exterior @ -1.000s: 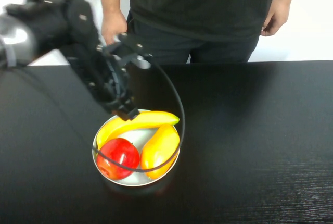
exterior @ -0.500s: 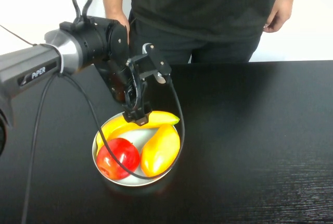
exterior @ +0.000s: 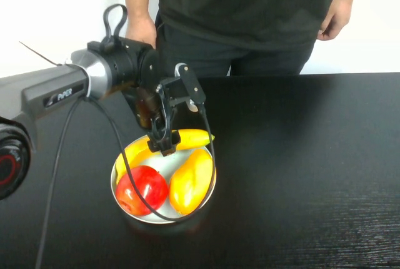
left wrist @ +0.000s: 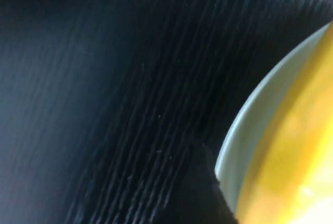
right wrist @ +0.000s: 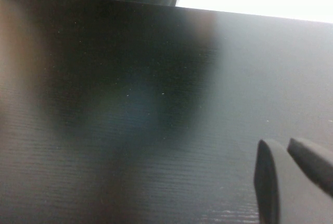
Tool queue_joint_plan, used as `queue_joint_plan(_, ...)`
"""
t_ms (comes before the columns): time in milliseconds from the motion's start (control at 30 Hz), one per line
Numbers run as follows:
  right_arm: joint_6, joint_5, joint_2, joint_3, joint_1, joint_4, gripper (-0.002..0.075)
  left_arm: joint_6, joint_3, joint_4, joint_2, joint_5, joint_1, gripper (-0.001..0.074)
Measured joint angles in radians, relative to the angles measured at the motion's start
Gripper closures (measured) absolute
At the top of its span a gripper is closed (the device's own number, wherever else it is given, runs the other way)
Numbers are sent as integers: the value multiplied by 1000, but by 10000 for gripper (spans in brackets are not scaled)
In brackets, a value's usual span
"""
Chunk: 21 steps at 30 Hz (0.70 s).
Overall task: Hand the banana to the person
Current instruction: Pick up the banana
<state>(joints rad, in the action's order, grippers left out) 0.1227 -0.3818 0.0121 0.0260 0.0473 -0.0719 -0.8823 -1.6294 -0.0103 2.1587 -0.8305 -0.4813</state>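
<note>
The banana (exterior: pixel 187 139), long, yellow and green-tipped, lies across the far side of the white plate (exterior: pixel 164 214). My left gripper (exterior: pixel 164 142) reaches down from the left and is shut on the banana's middle, which still rests on the plate. The left wrist view shows mostly black table, with the plate rim (left wrist: pixel 244 125) and a yellow surface (left wrist: pixel 296 146) very close up at the right. The person (exterior: pixel 244 12), in a black shirt, stands behind the table's far edge with arms down. My right gripper (right wrist: pixel 281 143) is shut and empty over bare black table, and is out of the high view.
A red apple (exterior: pixel 142 187) and a plump orange-yellow mango-shaped fruit (exterior: pixel 190 180) share the plate with the banana. A black cable (exterior: pixel 209 150) loops around the plate. The black table (exterior: pixel 312 169) stretches to the right.
My left arm swung in over the plate and settled its gripper on the banana. The banana's right end has risen slightly. The person has barely moved.
</note>
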Motion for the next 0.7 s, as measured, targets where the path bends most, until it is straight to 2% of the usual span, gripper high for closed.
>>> queue_joint_plan(233,0,0,0,0,0,0,733,-11,0,10,37,2,0,232)
queue_joint_plan(300,0,0,0,0,0,0,733,-14,0,21,41,2,-1,253)
queue_joint_plan(400,0,0,0,0,0,0,733,-15,0,48,41,2,-7,356)
queue_joint_plan(467,0,0,0,0,0,0,734,-20,-1,62,41,2,-8,463)
queue_joint_plan(700,0,0,0,0,0,0,734,-31,-1,70,37,-20,-10,459)
